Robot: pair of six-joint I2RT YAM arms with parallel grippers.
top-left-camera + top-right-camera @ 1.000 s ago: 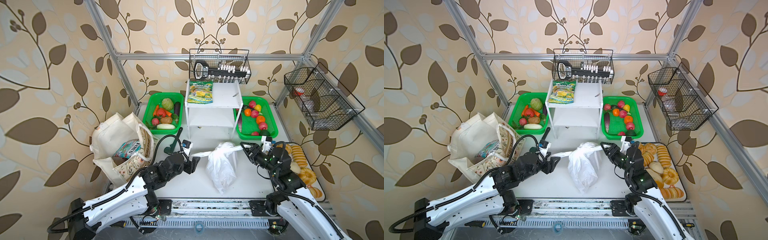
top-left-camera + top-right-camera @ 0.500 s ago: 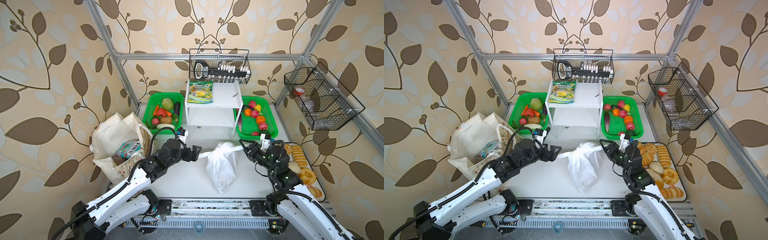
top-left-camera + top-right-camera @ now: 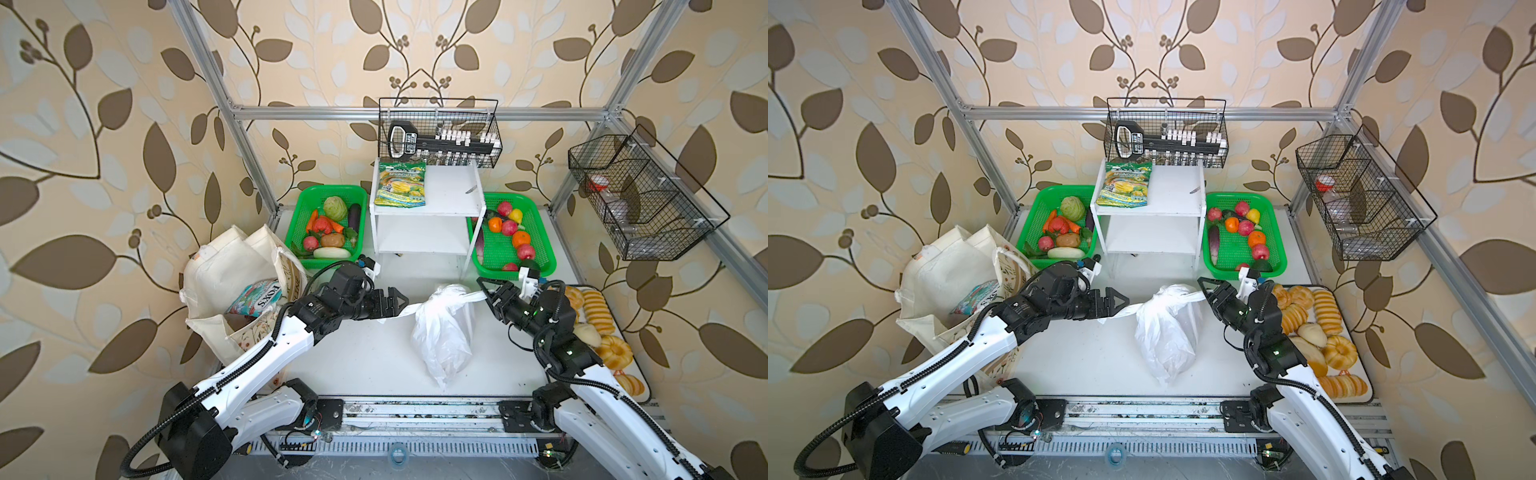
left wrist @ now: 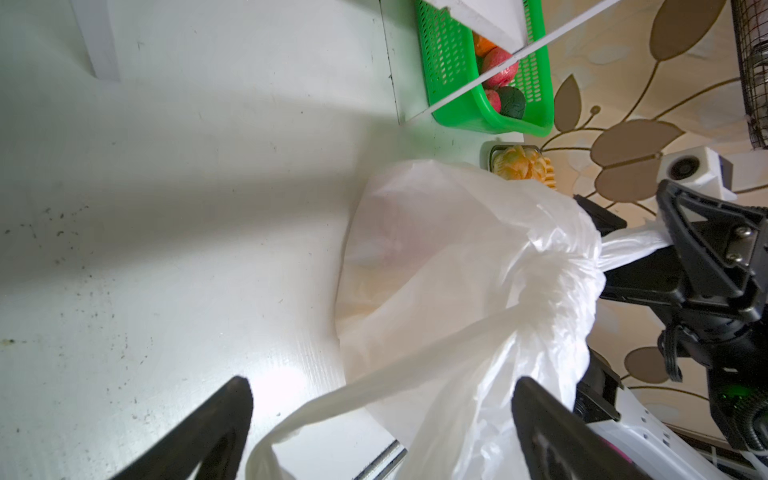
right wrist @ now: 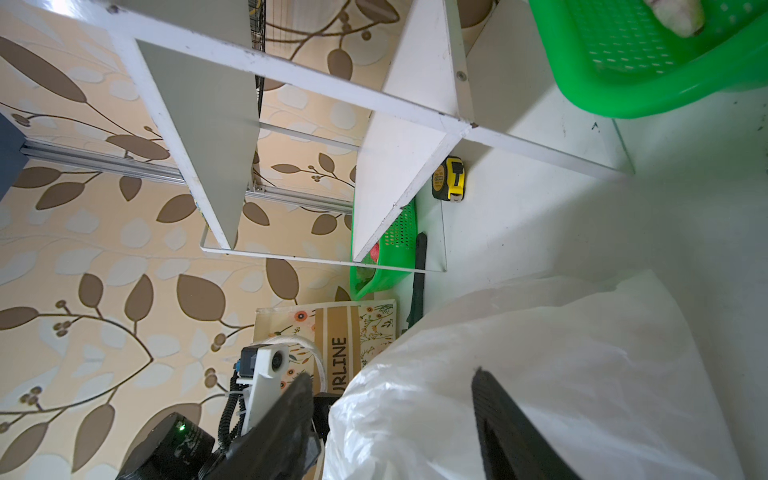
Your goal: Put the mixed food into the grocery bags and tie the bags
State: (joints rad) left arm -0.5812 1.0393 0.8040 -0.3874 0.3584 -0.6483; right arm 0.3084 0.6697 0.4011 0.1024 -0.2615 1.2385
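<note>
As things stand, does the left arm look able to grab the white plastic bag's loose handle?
Probably yes: the left gripper is open, and the loose handle of the white plastic bag runs between its jaws in the left wrist view, with nothing blocking.

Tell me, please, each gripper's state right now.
Left gripper: open, white plastic bag handle between its fingers.
Right gripper: fingers around bag plastic; grip cannot be told.

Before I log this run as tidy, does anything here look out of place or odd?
Yes: a yellow tape measure sits on the table at the base of the white shelf, odd among groceries. The white plastic bag is upright.
</note>
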